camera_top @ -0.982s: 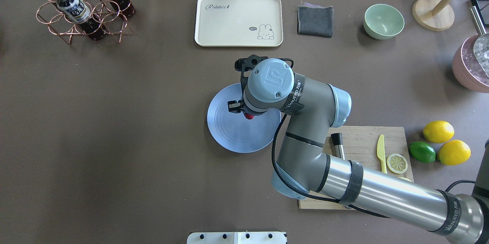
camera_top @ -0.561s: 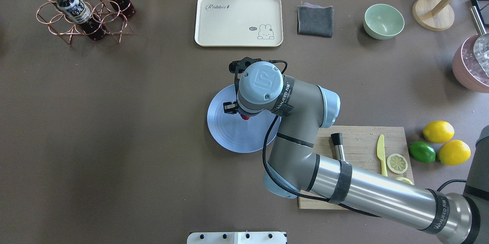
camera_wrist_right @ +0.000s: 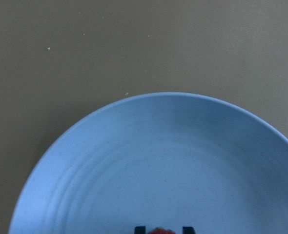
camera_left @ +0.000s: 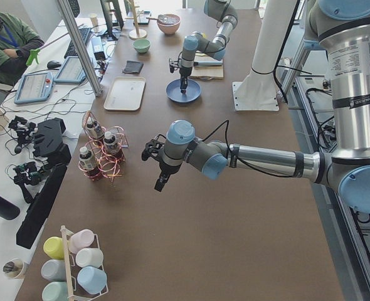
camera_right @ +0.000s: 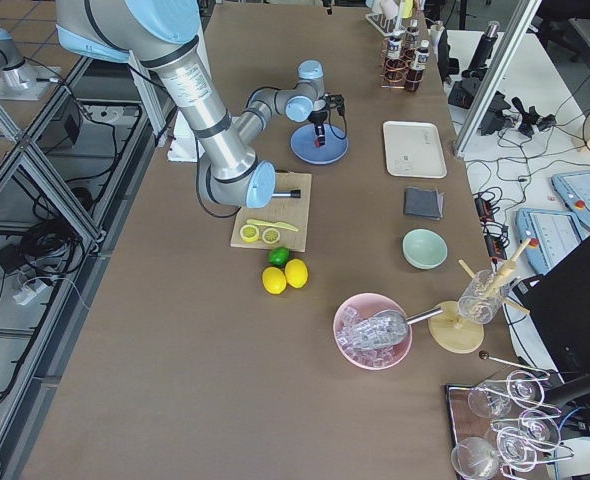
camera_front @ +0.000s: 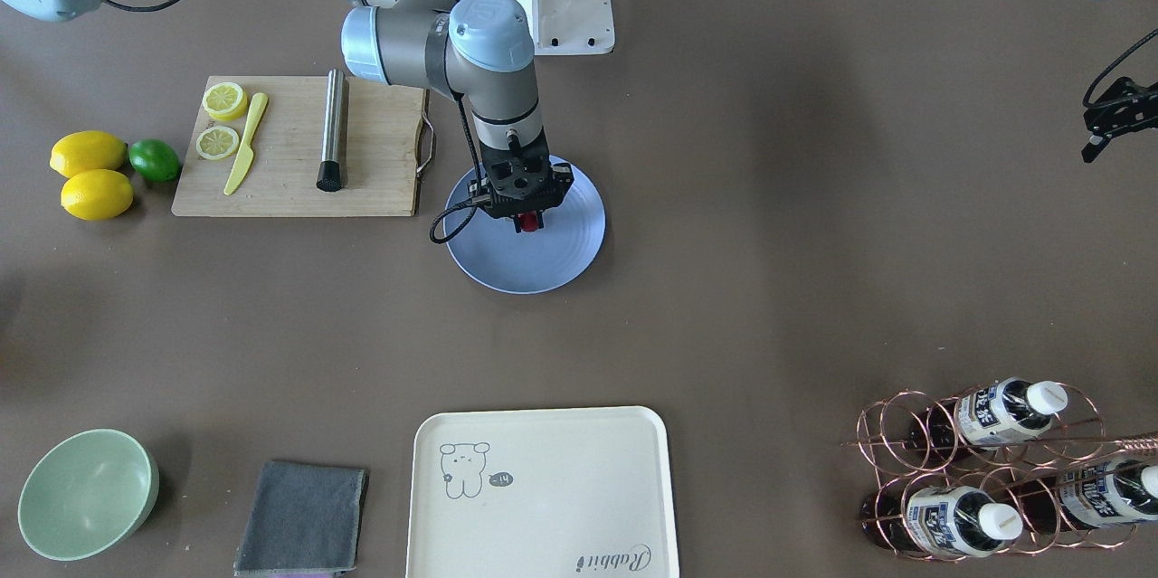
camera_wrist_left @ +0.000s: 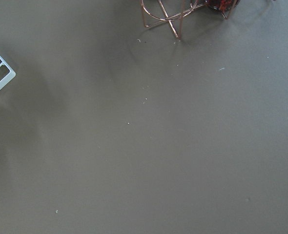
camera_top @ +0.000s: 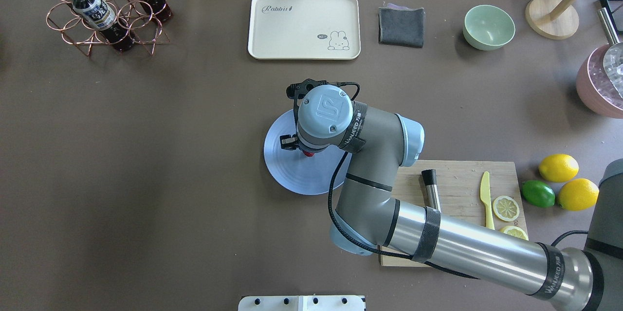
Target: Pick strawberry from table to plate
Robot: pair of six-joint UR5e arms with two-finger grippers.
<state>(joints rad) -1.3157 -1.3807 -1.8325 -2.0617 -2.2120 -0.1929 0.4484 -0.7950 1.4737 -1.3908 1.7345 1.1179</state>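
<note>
The right end effector grips the small dark-red bumpy strawberry over the round blue-grey plate; if released too high, the berry could roll off.

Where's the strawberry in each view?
Front-facing: strawberry near centre, under the right claw, over the plate.
Overhead: strawberry near centre, over the plate.
Exterior left: too small to tell; the plate sits top centre.
Exterior right: red speck top centre, over the plate.
Left wrist: not in it.
Right wrist: strawberry at the bottom edge, centre.
Shared landmark: the blue plate.
</note>
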